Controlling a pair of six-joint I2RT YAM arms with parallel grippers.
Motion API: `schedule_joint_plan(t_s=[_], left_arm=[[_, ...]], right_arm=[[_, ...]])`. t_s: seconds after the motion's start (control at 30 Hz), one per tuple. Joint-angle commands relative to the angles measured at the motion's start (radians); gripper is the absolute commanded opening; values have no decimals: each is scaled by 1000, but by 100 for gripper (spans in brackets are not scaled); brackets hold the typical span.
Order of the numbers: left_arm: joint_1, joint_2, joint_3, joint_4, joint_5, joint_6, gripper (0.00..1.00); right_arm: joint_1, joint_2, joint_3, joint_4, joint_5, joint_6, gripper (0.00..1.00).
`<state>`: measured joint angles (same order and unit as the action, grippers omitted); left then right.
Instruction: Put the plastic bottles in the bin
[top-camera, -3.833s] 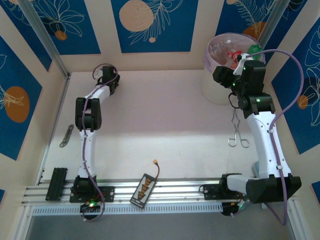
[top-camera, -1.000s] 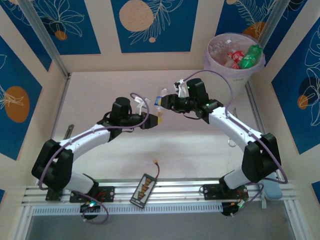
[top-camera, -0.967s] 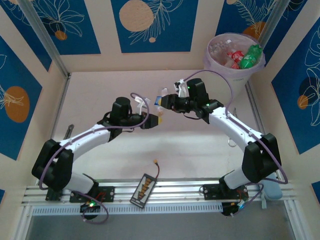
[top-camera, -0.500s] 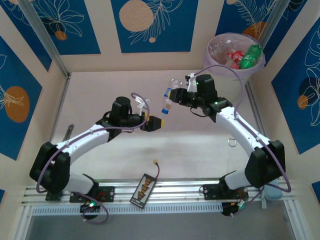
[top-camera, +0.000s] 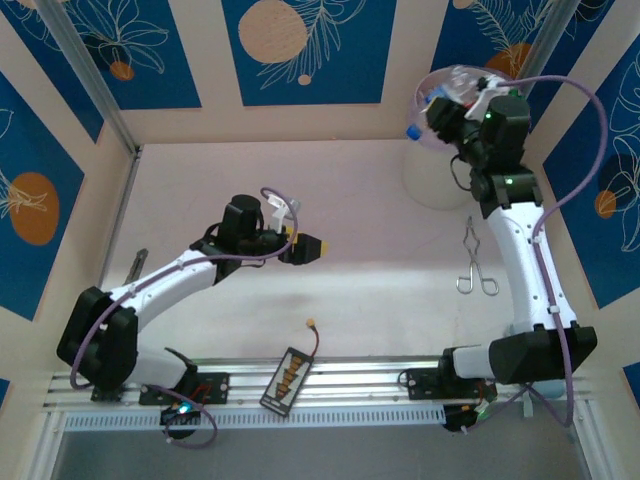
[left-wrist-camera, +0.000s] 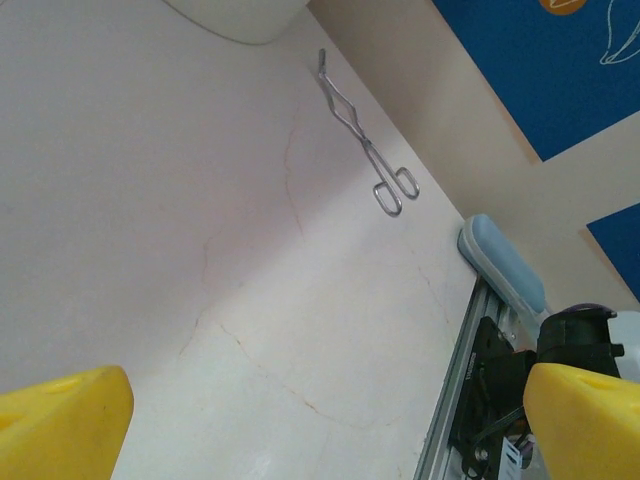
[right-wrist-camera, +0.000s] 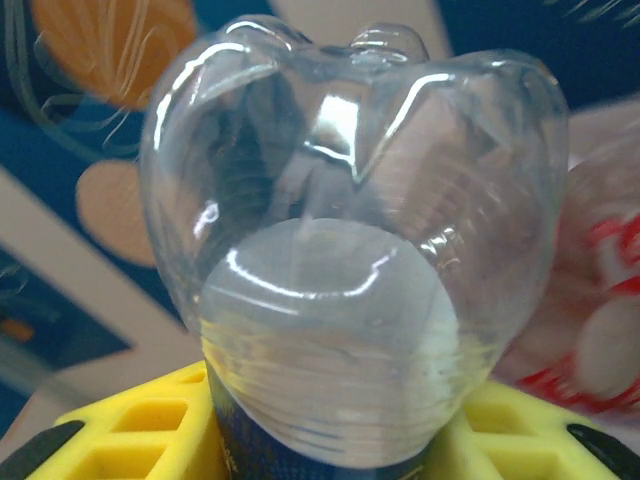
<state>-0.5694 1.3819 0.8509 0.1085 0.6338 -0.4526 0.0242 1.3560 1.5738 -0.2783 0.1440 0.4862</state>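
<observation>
My right gripper (top-camera: 444, 113) is shut on a clear plastic bottle (top-camera: 421, 120) with a blue cap and dark label, held at the near rim of the bin (top-camera: 430, 180), a white bucket with a lilac liner at the back right. In the right wrist view the bottle's clear base (right-wrist-camera: 350, 270) faces the camera between the yellow fingers (right-wrist-camera: 120, 425), and red-labelled bottles (right-wrist-camera: 600, 340) lie behind it in the bin. My left gripper (top-camera: 309, 247) hovers over the table's middle, open. Its yellow fingertips (left-wrist-camera: 60, 420) stand wide apart over bare table.
Metal tongs (top-camera: 477, 262) (left-wrist-camera: 364, 150) lie on the table near the right wall. A small board with a cable (top-camera: 290, 374) rests on the front rail. A black bracket (top-camera: 114, 366) and a metal strip (top-camera: 132, 271) sit at the left edge.
The left gripper opened and let go of the bottle. The right arm carried the bottle from the table's middle up and right to the bin's rim.
</observation>
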Motion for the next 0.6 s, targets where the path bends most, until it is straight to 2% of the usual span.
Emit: schedule_joint_plan(t_s=[0.0,0.2,0.37,0.57], left_arm=[[11,5,-5,-18,-15,25,100],[20,-5,-10,-30,-30,23,100],[22,-7,-12,-33,-38,19,100],[25,-9,-16,-36,-44,16,100]], right_arm=[[-41,72,71,10,104,-86,42],[-106,172,121,86,157,-176,42],[-127,259,202,60,191,-230,43],[-147,364,297,0,159,-251,44]])
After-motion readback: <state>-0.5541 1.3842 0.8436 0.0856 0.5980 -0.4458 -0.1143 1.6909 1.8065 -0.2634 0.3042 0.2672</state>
